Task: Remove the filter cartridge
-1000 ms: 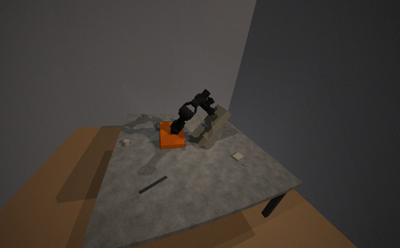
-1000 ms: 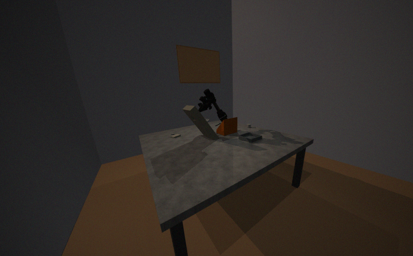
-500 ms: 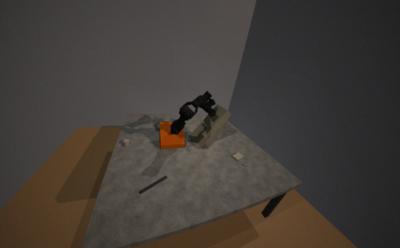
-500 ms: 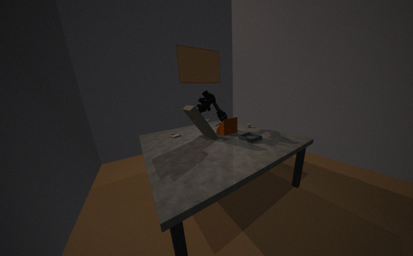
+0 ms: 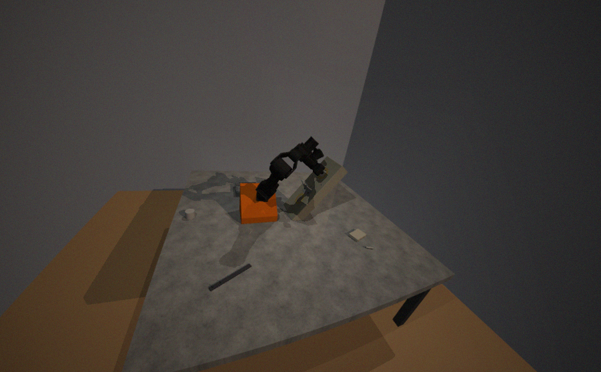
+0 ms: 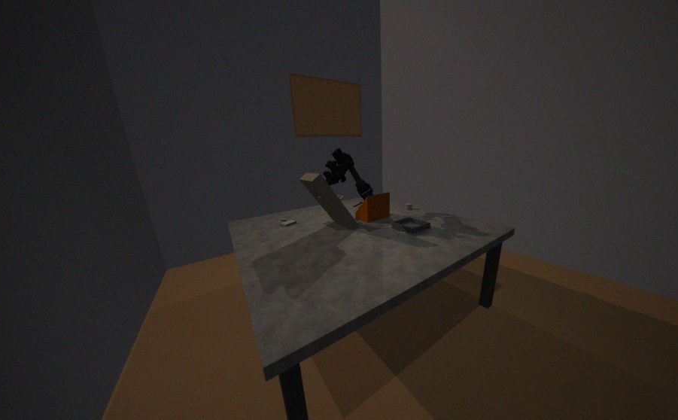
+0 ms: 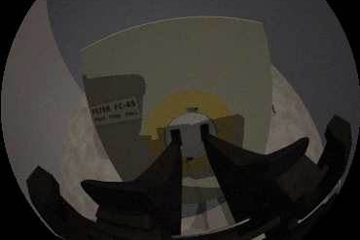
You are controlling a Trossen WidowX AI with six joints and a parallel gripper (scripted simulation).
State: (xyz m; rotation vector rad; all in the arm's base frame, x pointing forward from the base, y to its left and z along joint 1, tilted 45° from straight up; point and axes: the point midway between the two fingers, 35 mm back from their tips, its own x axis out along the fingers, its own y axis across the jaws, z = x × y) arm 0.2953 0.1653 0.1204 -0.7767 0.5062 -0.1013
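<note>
The grey round filter cartridge (image 7: pixel 191 120) sits in the tilted beige panel (image 5: pixel 335 179) (image 6: pixel 331 206) (image 7: pixel 195 57), inside a yellow ring (image 7: pixel 195 98). Its two dark slots stand side by side, near upright in the wrist view. My gripper (image 7: pixel 191 141) (image 5: pixel 321 173) (image 6: pixel 329 182) is partly open with nothing between the fingers. Each fingertip overlaps the lower part of one slot in the wrist view; whether the tips are inside the slots I cannot tell. The dark grey tray (image 6: pixel 402 228) stands on the table beyond the orange block, mostly hidden in the top view.
The orange wedge-shaped block (image 5: pixel 258 210) (image 6: pixel 379 207) stands by the arm's base, between panel and tray. A white cylinder (image 5: pixel 189 213) (image 6: pixel 408 206), a pale square block (image 5: pixel 357 235) (image 6: pixel 288 223) and a dark bar (image 5: pixel 229 277) lie on the table.
</note>
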